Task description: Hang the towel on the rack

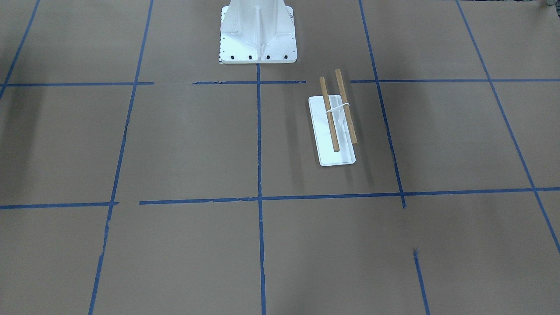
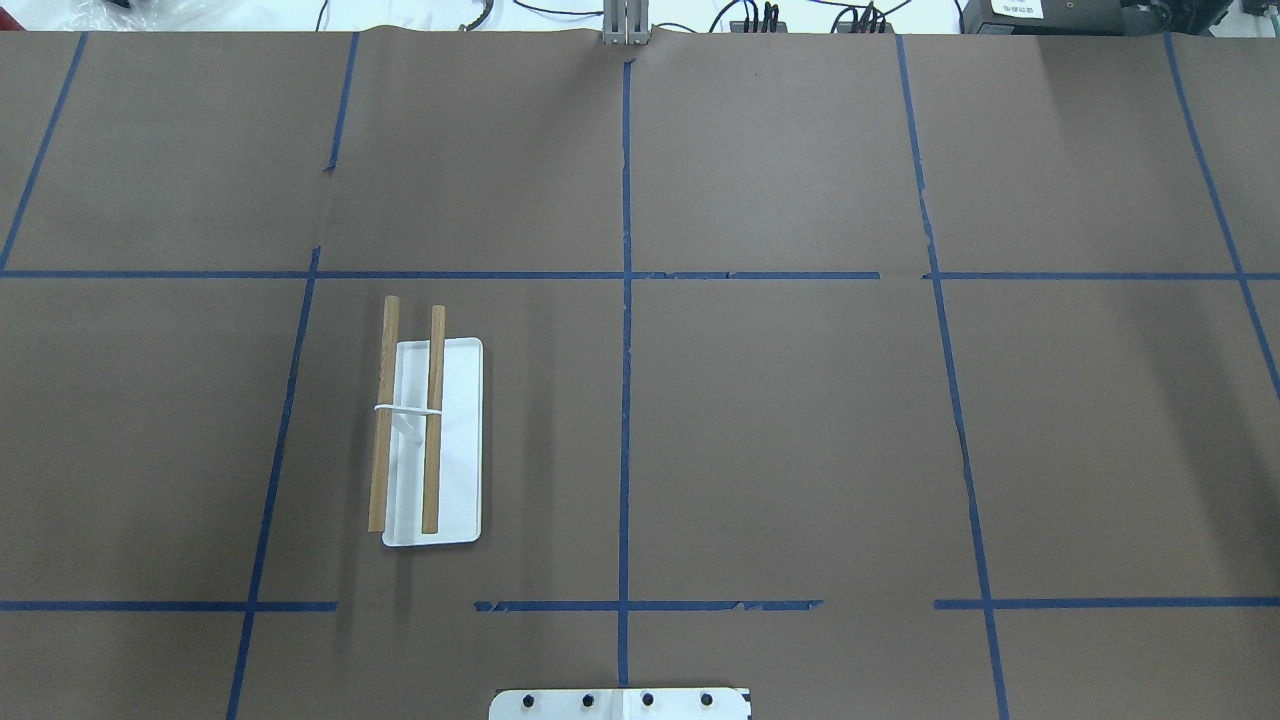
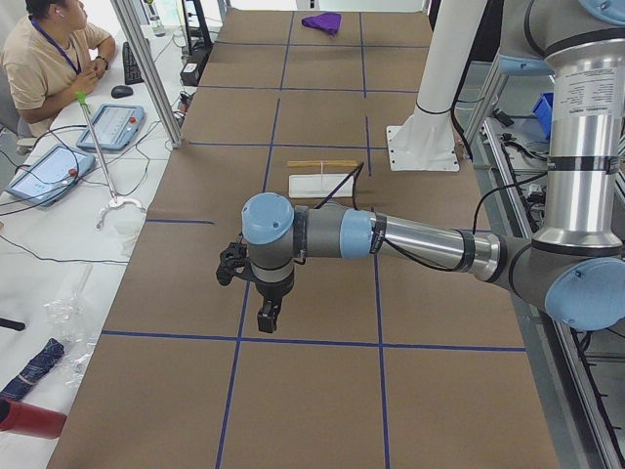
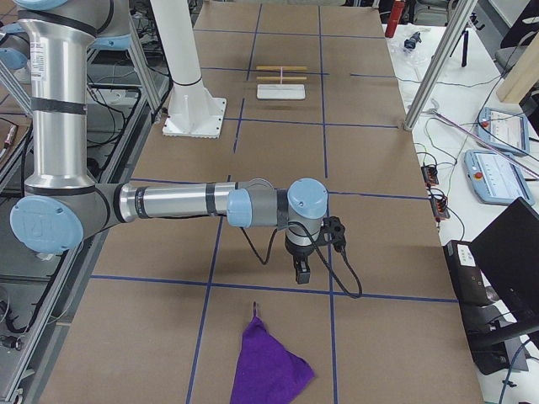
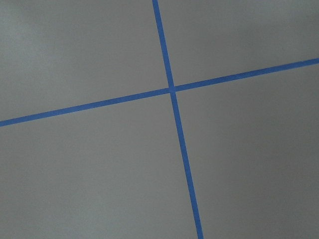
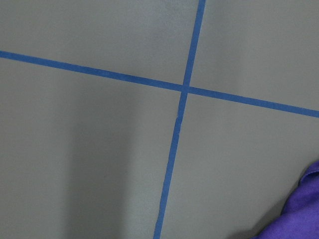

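Note:
The rack [image 1: 337, 155] has a flat white base and two brown dowel rods. It stands on the brown table, left of centre in the overhead view [image 2: 460, 440], and also shows in both side views [image 3: 322, 186] [image 4: 280, 92]. The purple towel [image 4: 268, 362] lies crumpled at the table's right end, far from the rack [image 3: 322, 21]; a corner of it shows in the right wrist view [image 6: 299, 209]. My left gripper [image 3: 266, 318] hangs above the table's left end. My right gripper [image 4: 303, 271] hangs just short of the towel. I cannot tell whether either is open or shut.
The white bolted robot pedestal [image 1: 258, 30] stands at the table's robot-side edge [image 2: 620, 703]. Blue tape lines [image 5: 172, 89] cross the brown paper. An operator [image 3: 49, 59] sits across the table from the robot, towards the right end, with tablets and cables. Metal posts [image 4: 438, 59] stand by the operators' side.

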{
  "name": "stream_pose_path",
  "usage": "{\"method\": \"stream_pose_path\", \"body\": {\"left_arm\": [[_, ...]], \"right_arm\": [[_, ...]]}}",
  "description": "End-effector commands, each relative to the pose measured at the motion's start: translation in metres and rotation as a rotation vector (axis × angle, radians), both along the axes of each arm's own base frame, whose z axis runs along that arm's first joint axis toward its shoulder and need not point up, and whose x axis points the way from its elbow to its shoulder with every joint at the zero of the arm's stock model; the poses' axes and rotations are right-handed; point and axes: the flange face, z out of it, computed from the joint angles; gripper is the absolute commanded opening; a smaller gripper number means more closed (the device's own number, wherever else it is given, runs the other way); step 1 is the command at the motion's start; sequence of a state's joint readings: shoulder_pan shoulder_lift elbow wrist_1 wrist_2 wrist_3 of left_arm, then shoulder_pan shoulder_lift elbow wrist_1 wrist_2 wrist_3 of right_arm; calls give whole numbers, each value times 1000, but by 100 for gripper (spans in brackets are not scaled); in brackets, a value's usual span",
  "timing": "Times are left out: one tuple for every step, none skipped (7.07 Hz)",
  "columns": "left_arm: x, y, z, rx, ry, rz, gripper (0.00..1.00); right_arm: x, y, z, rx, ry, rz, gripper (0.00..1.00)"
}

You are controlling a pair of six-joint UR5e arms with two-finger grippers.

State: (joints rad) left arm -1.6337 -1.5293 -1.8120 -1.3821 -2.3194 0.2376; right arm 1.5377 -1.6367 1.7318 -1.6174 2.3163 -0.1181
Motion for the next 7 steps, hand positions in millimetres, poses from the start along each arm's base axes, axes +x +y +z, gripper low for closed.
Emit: {"method": "stream_pose_path", "body": {"left_arm": [[0,4,-13,34,-8,9,100],[0,6,-12,29,-8,9,100],[0,2,-20,51,-17,11,100],[2,-1,-23,74,-25,14,100],[2,-3,-28,118,-23,15,100],[2,-9,-36,183,-27,11,100],[1,-12,-45,261,-32,10,100]], "right_arm": [[0,-1,0,10,0,2,100],[0,-1,0,12,0,2,100],[1,-1,0,14,1,0,100],[0,-1,-4,28,1,-6,100],[-13,-7,-17,107,-2,-25,100],[-31,-11,-21,162,-10,-58,100],[-56,-15,-31,254,-20,-107,100]]}}
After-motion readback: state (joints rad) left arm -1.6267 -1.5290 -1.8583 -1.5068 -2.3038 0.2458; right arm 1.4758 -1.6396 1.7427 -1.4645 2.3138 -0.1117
